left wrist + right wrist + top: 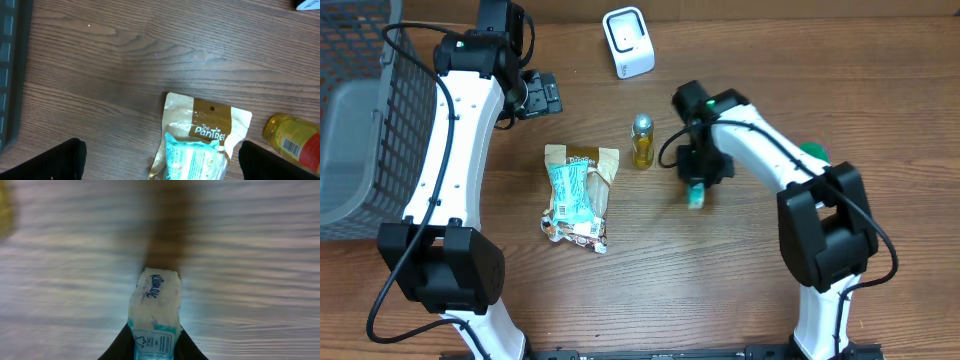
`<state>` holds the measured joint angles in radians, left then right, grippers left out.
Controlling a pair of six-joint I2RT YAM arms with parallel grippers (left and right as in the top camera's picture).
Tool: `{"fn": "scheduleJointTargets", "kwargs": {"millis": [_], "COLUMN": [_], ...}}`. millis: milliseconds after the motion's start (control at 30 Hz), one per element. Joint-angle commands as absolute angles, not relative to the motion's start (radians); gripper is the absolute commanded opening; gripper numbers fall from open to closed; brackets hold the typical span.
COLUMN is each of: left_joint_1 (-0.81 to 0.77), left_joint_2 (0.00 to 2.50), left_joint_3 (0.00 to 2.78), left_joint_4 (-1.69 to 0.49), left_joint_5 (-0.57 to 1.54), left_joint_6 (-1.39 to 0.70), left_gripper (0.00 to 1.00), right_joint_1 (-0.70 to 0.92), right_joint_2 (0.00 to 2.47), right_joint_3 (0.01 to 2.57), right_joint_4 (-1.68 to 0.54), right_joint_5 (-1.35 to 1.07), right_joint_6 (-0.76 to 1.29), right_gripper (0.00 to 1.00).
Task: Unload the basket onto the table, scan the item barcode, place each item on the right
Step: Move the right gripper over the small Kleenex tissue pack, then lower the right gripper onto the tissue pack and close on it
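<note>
Wrist view: right gripper (154, 347) clamped on tissue pack (155, 297), fingers (119, 342) flanking both sides; table (260, 255) behind blurred, contact with pack cannot be told; overhead view: tissue pack (695, 197) just right of bottle (642, 141), well apart from scanner (628, 41); left gripper (162, 167) jaws wide apart, empty, over snack bag (205, 135); basket (390, 120) far left

Overhead is bright and even, light from above, with soft short shadows hugging the arms on the table (670, 290). Left wrist view: crisp wood grain, a mild sheen on the snack bag (200, 132), near corners dark. Right wrist view is smeared, the wood streaked sideways, the tissue pack (155, 305) much sharper, a brown shadow band beyond it, pale glare either side.
</note>
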<state>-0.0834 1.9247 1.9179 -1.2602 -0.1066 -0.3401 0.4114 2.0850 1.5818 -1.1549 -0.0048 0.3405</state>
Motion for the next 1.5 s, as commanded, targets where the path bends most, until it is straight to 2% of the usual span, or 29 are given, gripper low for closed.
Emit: {"fn": "scheduleJointTargets", "kwargs": {"millis": [0, 200, 333, 400, 500, 567, 667, 767, 833, 1100, 1467], "left_joint_1": [-0.085, -0.085, -0.085, -0.085, -0.085, -0.085, -0.085, -0.085, -0.085, -0.085, -0.085], "left_joint_2": [1.923, 1.923, 1.923, 1.923, 1.923, 1.923, 1.923, 1.922, 1.923, 1.923, 1.922], "left_joint_3": [1.933, 1.933, 1.933, 1.933, 1.933, 1.933, 1.933, 1.933, 1.933, 1.933, 1.933], "left_joint_4": [-1.259, -1.259, -1.259, -1.259, -1.259, -1.259, -1.259, -1.259, -1.259, -1.259, -1.259], "left_joint_5": [-0.115, -0.114, -0.114, -0.114, -0.114, -0.114, -0.114, -0.114, -0.114, -0.114, -0.114], "left_joint_6": [-0.336, -0.336, -0.336, -0.336, -0.336, -0.336, -0.336, -0.336, -0.336, -0.336, -0.336], "left_gripper": [1.00, 1.00, 1.00, 0.99, 1.00, 1.00, 1.00, 1.00, 1.00, 0.99, 1.00], "right_joint_1": [0.370, 0.360, 0.361, 0.361, 0.361, 0.360, 0.360, 0.360, 0.360, 0.356, 0.356], "right_joint_2": [2.055, 2.055, 2.055, 2.055, 2.055, 2.055, 2.055, 2.055, 2.055, 2.055, 2.055], "right_joint_3": [1.610, 1.610, 1.610, 1.610, 1.610, 1.610, 1.610, 1.610, 1.610, 1.677, 1.689], "right_joint_4": [-1.167, -1.176, -1.177, -1.176, -1.176, -1.173, -1.172, -1.173, -1.173, -1.225, -1.285], "right_joint_5": [0.084, 0.105, 0.102, 0.073, 0.059, 0.059, 0.059, 0.059, 0.059, 0.058, -0.006], "right_joint_6": [0.345, 0.345, 0.345, 0.345, 0.345, 0.345, 0.345, 0.345, 0.345, 0.338, 0.342], "right_gripper": [0.18, 0.19, 0.25, 0.30, 0.46, 0.53, 0.53, 0.43, 0.43, 0.50, 0.53]}}
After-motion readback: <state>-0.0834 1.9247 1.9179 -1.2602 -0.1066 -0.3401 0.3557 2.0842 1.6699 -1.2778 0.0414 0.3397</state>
